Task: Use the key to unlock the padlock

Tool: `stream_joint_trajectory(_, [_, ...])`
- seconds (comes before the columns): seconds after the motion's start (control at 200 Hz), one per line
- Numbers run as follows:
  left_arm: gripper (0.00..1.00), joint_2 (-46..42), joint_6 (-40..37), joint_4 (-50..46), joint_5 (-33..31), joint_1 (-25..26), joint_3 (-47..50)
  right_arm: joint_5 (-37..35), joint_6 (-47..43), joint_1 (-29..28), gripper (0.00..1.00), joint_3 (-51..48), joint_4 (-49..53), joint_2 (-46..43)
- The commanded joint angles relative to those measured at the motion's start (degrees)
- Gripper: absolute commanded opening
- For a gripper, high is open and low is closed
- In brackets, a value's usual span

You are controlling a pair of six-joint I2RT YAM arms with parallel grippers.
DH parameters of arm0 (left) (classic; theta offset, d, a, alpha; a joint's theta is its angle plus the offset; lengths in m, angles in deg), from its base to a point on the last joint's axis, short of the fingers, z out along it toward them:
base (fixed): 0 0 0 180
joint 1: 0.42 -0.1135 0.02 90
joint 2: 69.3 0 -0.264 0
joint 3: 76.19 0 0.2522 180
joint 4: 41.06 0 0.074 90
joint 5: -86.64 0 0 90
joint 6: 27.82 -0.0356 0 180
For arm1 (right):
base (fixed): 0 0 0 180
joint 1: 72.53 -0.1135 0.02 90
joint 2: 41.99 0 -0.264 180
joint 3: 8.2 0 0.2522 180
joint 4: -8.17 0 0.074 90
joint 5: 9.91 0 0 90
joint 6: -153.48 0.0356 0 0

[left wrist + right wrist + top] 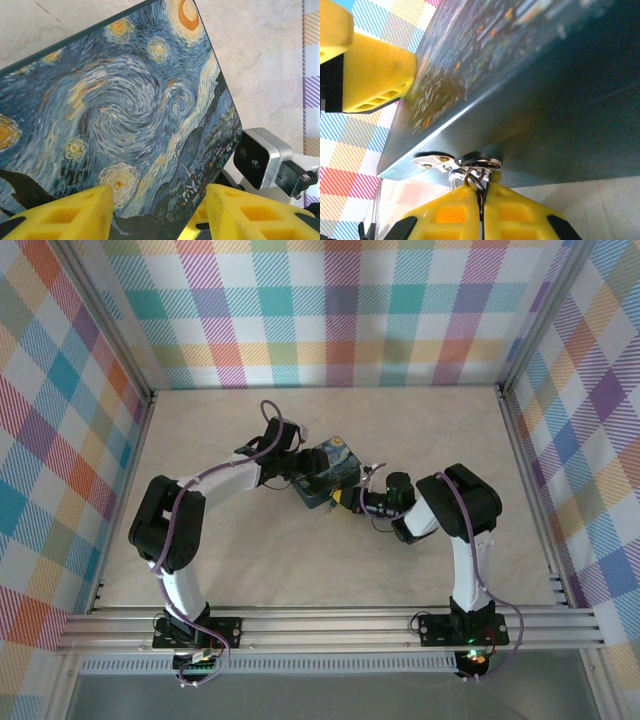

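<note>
Left gripper (159,202): jaws partly open over the lid of the starry-night box (125,110), which rests on the tabletop (300,560). Right gripper (481,189): jaws pressed together, pinching the key (474,176), a thin pale metal piece. The key sits right at the metal latch (435,161) on the box's lower front edge.

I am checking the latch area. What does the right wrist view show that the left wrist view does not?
Right wrist: the metal latch on the box's side wall, and the right end effector shut on a metal ring. Left wrist: the lid's painting face-on, and the right wrist's camera. Both: the box and the left end effector over its lid.
</note>
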Motion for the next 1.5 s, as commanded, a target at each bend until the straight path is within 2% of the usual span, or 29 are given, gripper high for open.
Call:
stream_joint_trajectory(0.0, [0.52, 2.0, 0.5, -4.8, -0.7, 0.5, 2.3, 0.7, -0.7, -0.9, 0.04, -1.3, -4.2, -2.1])
stream_joint_trajectory(0.715, [0.52, -0.5, 1.0, -3.2, -1.7, 1.8, 8.2, -7.9, 5.4, 1.3, 0.0, -4.2, -5.0, -6.6])
stream_joint_trajectory(0.935, [0.52, -1.0, 1.3, -2.8, -1.8, 2.1, 9.0, -11.7, 8.7, 1.3, 0.0, -4.4, -9.4, -6.2])
stream_joint_trajectory(1.12, [0.55, -1.4, 1.3, -3.0, -1.7, 2.1, 8.5, -13.8, 7.0, 2.1, 0.0, -5.6, -5.9, -9.9])
stream_joint_trajectory(1.22, [0.58, -2.1, 1.1, -3.9, -1.7, 2.0, 7.4, -14.1, 5.1, 3.2, 0.0, -7.7, -1.4, -13.7])
stream_joint_trajectory(1.3, [0.62, -3.3, 0.5, -5.1, -1.9, 1.9, 5.7, -13.3, 2.9, 3.7, 0.0, -9.1, 6.0, -18.9])
stream_joint_trajectory(1.495, [0.72, -8.6, -1.2, -6.6, -4.2, 1.9, 3.2, -11.6, -8.1, 3.1, 0.0, -7.1, 42.9, -38.7])
